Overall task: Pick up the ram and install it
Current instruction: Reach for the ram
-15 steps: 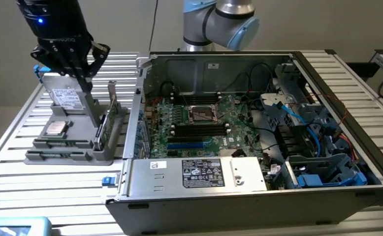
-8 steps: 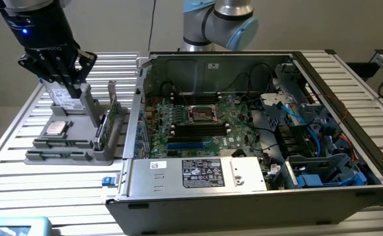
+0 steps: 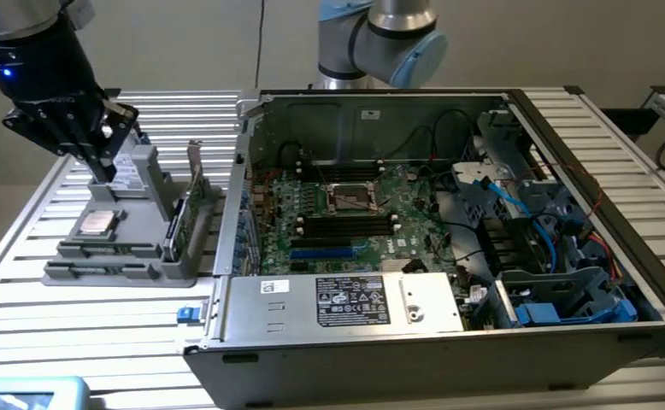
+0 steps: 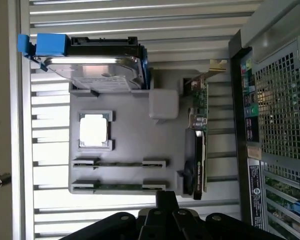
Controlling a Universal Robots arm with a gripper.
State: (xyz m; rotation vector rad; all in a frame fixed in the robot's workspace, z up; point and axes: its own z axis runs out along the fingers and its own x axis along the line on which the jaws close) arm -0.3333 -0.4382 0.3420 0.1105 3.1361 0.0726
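The black gripper [image 3: 91, 162] hung in the upper left of the exterior view, above the back of a grey moulded parts tray [image 3: 65, 275]. Its fingers were pressed together with nothing between them; the wrist view showed them [image 4: 165, 207] just as bare.

The ram [image 3: 107, 250], a thin green circuit-board stick, appeared to sit on edge in a tray holder beside the square silver processor chip [image 3: 97, 224], well apart from the gripper. In the wrist view it [image 4: 119, 163] showed as a dark strip between two grey end clips [image 4: 85, 162], and a second strip lay in the parallel holder.

A clean pick would likely need the fingers spread first. They would then come down across the stick's middle, clear of the clips, and draw it straight up so it did not bind.

A silver hard drive with blue brackets [image 3: 144, 175] stood just beside the gripper. A green expansion card with a metal bracket [image 3: 181, 213] stood on the tray's right edge. It lay between the tray and the open black computer case [image 3: 309, 303], whose near wall would have to be cleared.
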